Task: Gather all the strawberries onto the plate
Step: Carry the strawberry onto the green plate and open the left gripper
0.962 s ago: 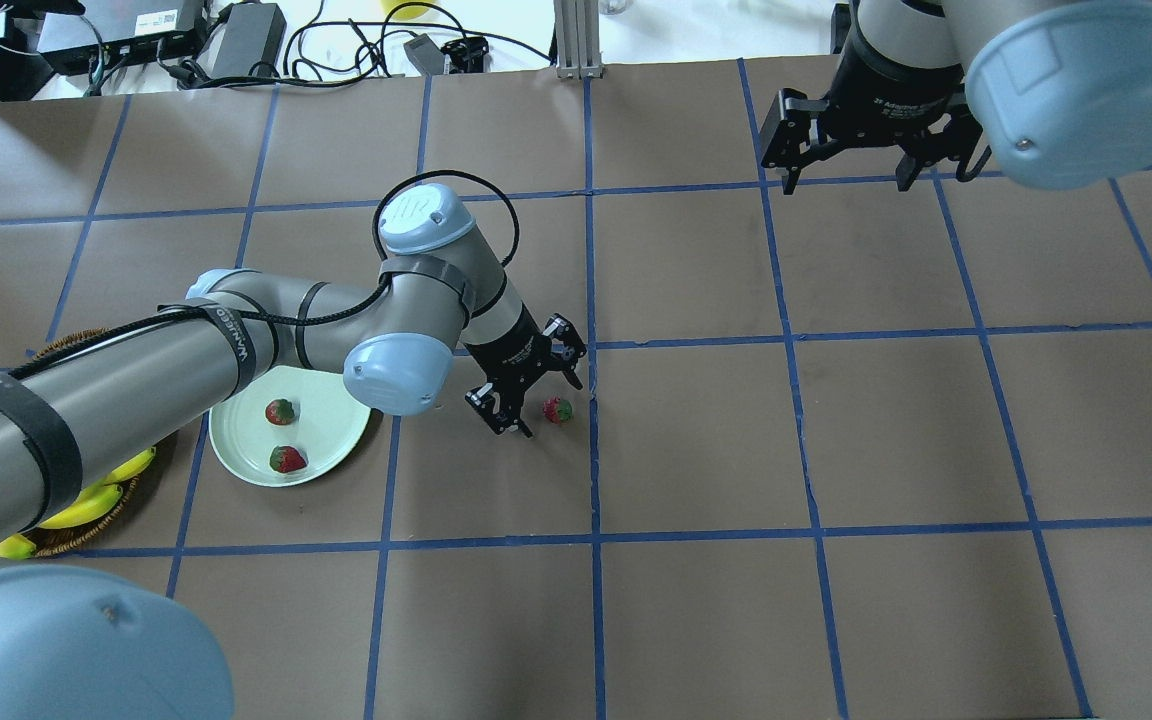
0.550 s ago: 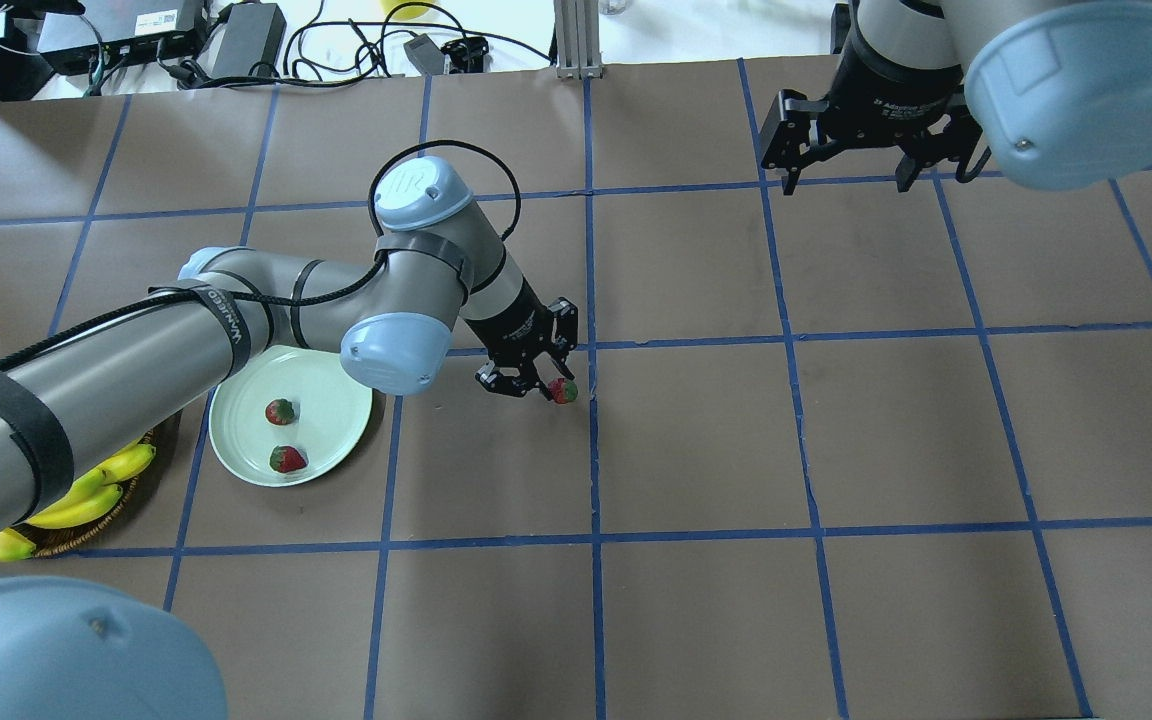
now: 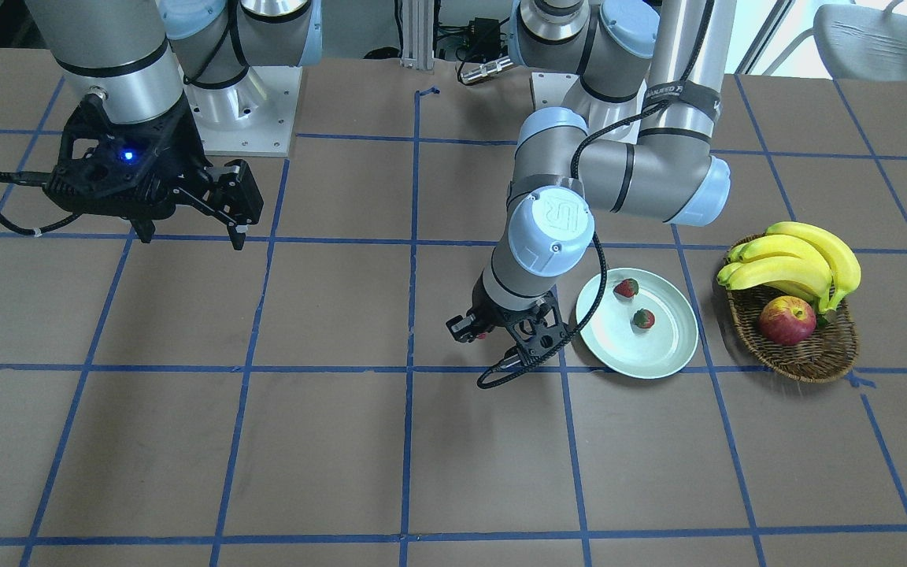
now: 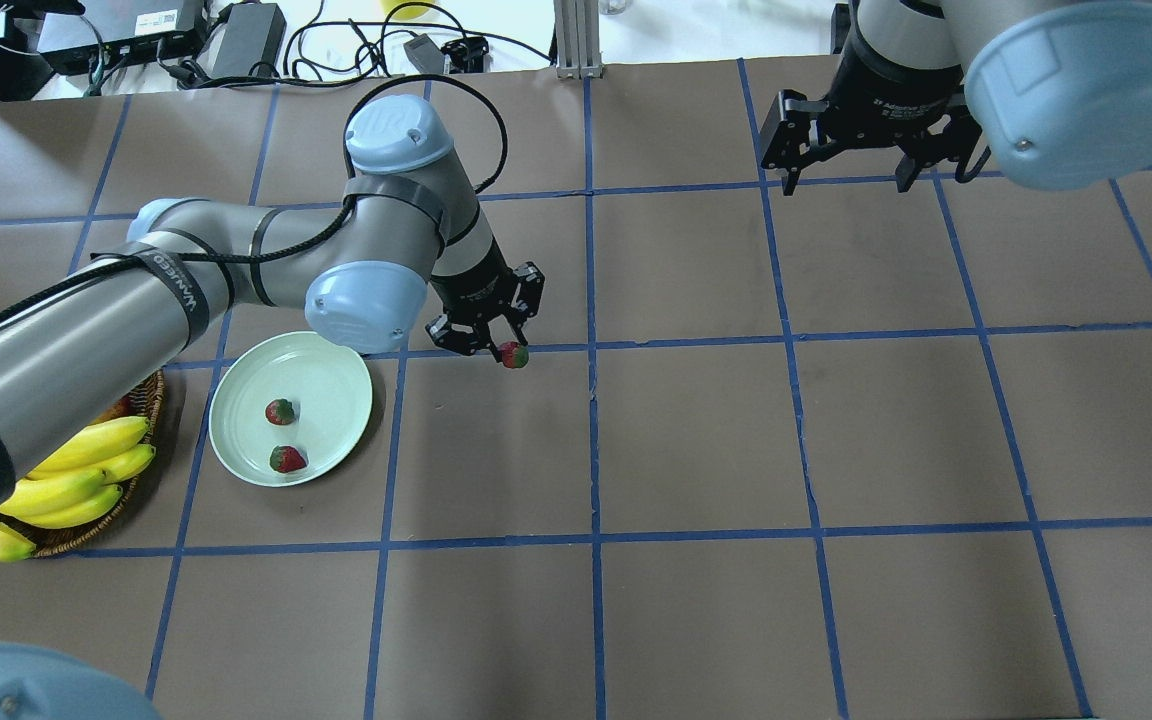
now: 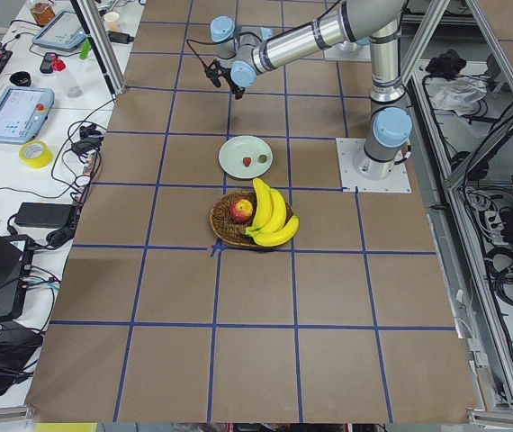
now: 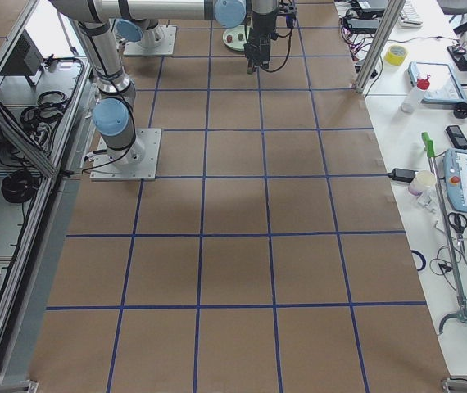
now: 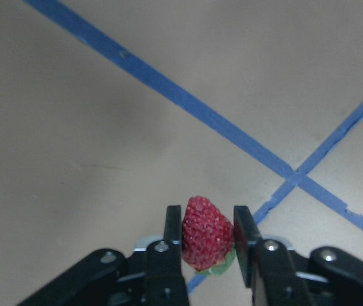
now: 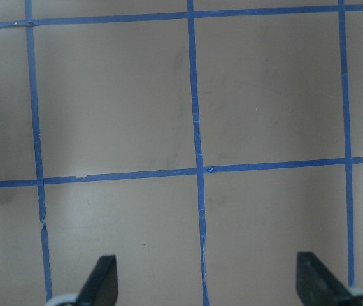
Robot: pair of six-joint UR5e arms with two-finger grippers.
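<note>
Left gripper (image 7: 207, 218), mine: fingers pinching third strawberry (image 7: 205, 237), red, bumpy, seeded, green leafy cap. Held off plate (image 4: 336, 385), on side away from basket (image 3: 816, 358). Plate round, smooth, pale mint; two strawberries (image 4: 280, 411) on it. Basket brown wicker, near plate: bananas (image 3: 800, 256), apple (image 3: 787, 320). "UR" on wrist cap (image 3: 552, 220). Right gripper (image 4: 848, 180) well apart from plate, fingers spread.

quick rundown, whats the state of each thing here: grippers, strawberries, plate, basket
left gripper, shut on held strawberry
right gripper, open, empty
held strawberry, pinched in the gripper, not yet over the plate
plate strawberries, lying apart on the plate
plate, holds two strawberries, third not in it
basket, holds bananas and apple
</note>
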